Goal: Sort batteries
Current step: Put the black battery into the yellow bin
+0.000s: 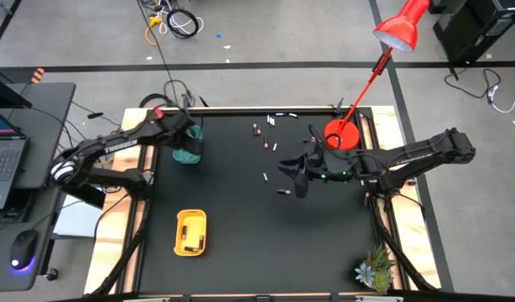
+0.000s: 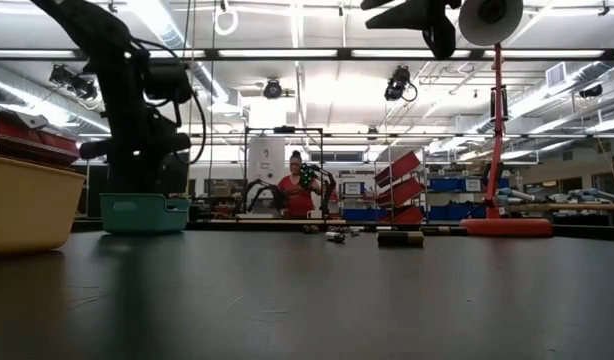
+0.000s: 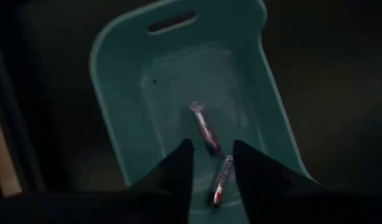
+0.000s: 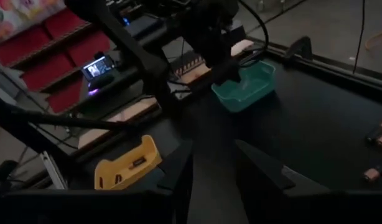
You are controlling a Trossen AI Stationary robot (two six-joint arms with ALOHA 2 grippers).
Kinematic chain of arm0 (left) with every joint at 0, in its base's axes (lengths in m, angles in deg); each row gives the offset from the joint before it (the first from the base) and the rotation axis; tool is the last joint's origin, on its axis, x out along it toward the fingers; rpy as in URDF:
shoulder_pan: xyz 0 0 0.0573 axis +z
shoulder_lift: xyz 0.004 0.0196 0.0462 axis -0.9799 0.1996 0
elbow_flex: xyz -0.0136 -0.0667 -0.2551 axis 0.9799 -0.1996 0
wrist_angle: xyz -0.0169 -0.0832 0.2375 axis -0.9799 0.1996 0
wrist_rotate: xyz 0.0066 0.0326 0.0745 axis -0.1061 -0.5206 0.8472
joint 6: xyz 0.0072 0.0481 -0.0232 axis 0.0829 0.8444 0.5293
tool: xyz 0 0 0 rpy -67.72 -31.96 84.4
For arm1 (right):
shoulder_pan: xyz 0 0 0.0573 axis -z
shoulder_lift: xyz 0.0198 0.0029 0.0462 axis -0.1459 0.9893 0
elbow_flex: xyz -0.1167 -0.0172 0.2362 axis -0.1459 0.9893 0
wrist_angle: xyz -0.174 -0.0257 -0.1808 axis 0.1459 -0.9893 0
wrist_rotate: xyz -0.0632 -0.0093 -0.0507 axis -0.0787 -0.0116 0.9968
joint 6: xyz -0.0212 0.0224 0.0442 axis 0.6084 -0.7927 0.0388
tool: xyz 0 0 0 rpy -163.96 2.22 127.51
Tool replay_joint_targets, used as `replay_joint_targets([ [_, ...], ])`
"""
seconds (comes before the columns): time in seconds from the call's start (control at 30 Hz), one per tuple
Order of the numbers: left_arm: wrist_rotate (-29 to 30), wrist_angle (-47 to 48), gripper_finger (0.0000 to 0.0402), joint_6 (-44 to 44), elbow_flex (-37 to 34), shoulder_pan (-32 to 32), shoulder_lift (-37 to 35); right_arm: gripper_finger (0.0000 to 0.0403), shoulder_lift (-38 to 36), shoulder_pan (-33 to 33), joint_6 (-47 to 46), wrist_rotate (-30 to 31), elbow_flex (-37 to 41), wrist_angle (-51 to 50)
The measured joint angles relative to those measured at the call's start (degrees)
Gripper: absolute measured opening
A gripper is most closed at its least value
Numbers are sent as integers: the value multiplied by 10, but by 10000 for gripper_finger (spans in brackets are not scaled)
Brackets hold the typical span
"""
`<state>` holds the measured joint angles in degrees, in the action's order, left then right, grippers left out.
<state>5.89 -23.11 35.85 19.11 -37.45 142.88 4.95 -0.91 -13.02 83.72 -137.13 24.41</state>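
**Q:** What can't you make out from your end?

**Me:** My left gripper (image 3: 211, 163) hangs right over the teal tray (image 1: 189, 153), and from above my arm hides most of that tray. My right gripper (image 1: 300, 178) is up off the table, well away from the teal tray toward the red lamp base (image 1: 341, 134); its wrist camera shows both finger ends. At table height the loose batteries (image 2: 400, 238) are just tiny blobs beyond the tray.

**Q:** Grippers holding anything?

**Me:** Nope. Left fingers are spread with a clear gap, nothing pinched. Right fingers stand apart too, empty.

**Q:** And the batteries?

**Me:** Two batteries (image 3: 204, 129) lie inside the teal tray, thin cylinders, reddish with silvery ends, nearly end to end below my left fingers. The rest are scattered on the black table (image 1: 241, 243) between the tray and the lamp base. A couple more seem to sit in the yellow tray (image 1: 190, 232), near side from the teal one, too small to tell.
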Motion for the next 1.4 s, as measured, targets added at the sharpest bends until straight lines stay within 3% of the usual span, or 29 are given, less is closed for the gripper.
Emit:
replay_joint_targets([
  [0.17, -19, -1, 175, 0, 10, 0, 1, 122, -2, 5, 4, 1, 0, -28],
  [0.3, -59, -6, 179, 33, 52, -14, -6, 122, -2, 17, -16, -6, 0, -105],
  [0.5, -69, -69, 170, 58, 122, -109, -6, 123, 16, 49, 23, -89, 8, -213],
  [0.67, -58, -159, 168, 5, 123, -190, 22, 132, 81, 65, 108, -138, 32, -210],
  [1.1, -40, -187, 167, -108, 122, -318, 85, 186, 247, 64, 200, -186, 34, -141],
  [1.27, -35, -184, 167, -137, 122, -342, 85, 180, 281, 64, 198, -186, 34, -136],
  [1.4, -36, -187, 167, -140, 122, -358, 85, 140, 301, 64, 200, -208, 33, -136],
])
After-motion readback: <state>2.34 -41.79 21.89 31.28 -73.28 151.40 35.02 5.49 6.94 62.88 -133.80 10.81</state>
